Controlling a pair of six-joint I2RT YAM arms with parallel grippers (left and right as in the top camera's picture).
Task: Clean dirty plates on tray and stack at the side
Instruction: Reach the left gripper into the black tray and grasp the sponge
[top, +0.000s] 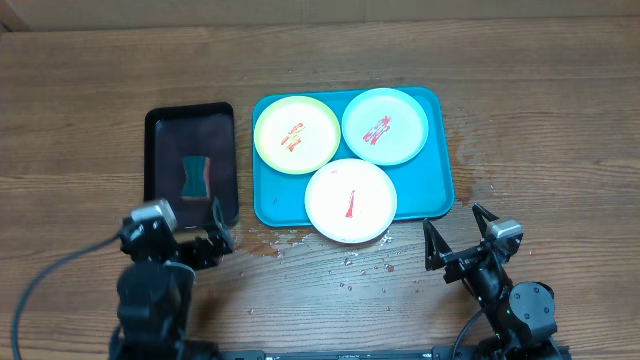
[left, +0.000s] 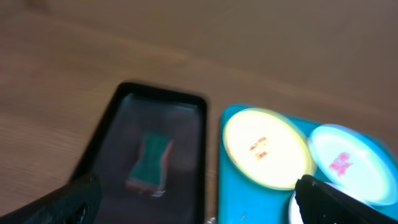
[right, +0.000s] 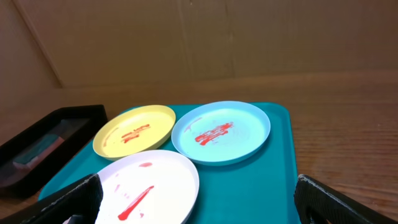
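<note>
Where everything rests, the table (top: 560, 120): we see brown wood planks, bare along the far side and at the right.
wall (right: 186, 37): plain brown board behind the table's far edge.
tray (top: 432, 188): turquoise with a raised rim and rounded corners, at mid-table.
black tray (top: 190, 130): just left of the tray, with a narrow strip of wood between them.
plates: all three lie on the tray, each smeared red. The yellow plate (top: 297, 134) is far left and the mint plate (top: 385, 125) far right, and the two nearly touch. The white plate (top: 350, 200) is nearest us, its edge reaching over the tray's near rim.
left gripper (left: 198, 186): jaws spread wide and holding nothing, at the black tray's near end.
right gripper (top: 453, 222): jaws wide and empty, by the tray's near right corner. We find open wood between the two arms.
sponge (top: 196, 176): green, lying in the black tray.
drops (top: 350, 265): wet specks on the wood just before the tray's near rim.
</note>
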